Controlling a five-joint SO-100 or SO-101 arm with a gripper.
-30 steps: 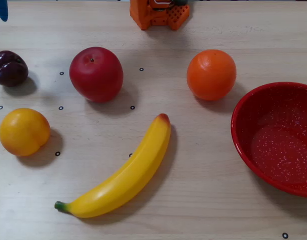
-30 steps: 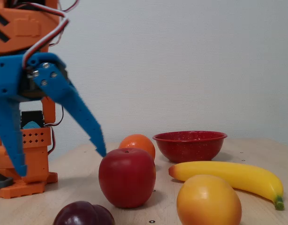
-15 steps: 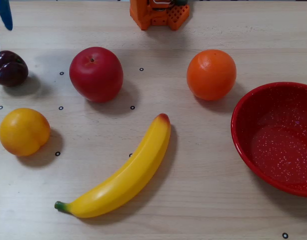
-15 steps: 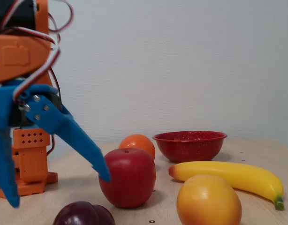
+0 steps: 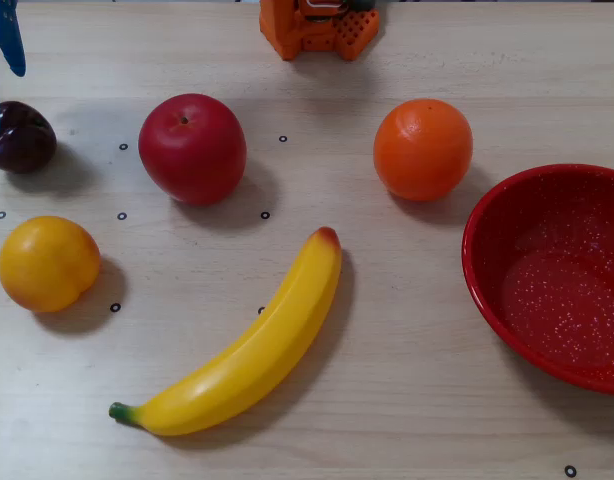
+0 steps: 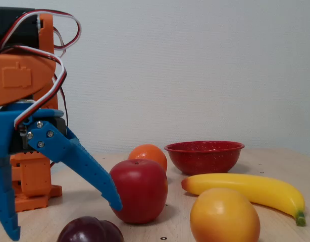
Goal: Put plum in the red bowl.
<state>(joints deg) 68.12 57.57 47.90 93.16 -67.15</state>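
Lower than a second ago, our gripper (image 6: 64,222) now straddles the plum (image 6: 89,231) with its blue fingers (image 6: 94,176) spread wide apart, tips near the table (image 5: 407,400). Nearest in the fixed view sit the plum and a yellow fruit (image 6: 224,216), then the apple (image 6: 140,190) and banana (image 6: 246,191). Beyond these are the orange (image 6: 148,154) and, well apart from the plum, the bowl (image 6: 204,156).

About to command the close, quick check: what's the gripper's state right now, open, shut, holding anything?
Gripper: open, jaws spread wide, holding nothing; in the fixed view it straddles the space just above the plum.
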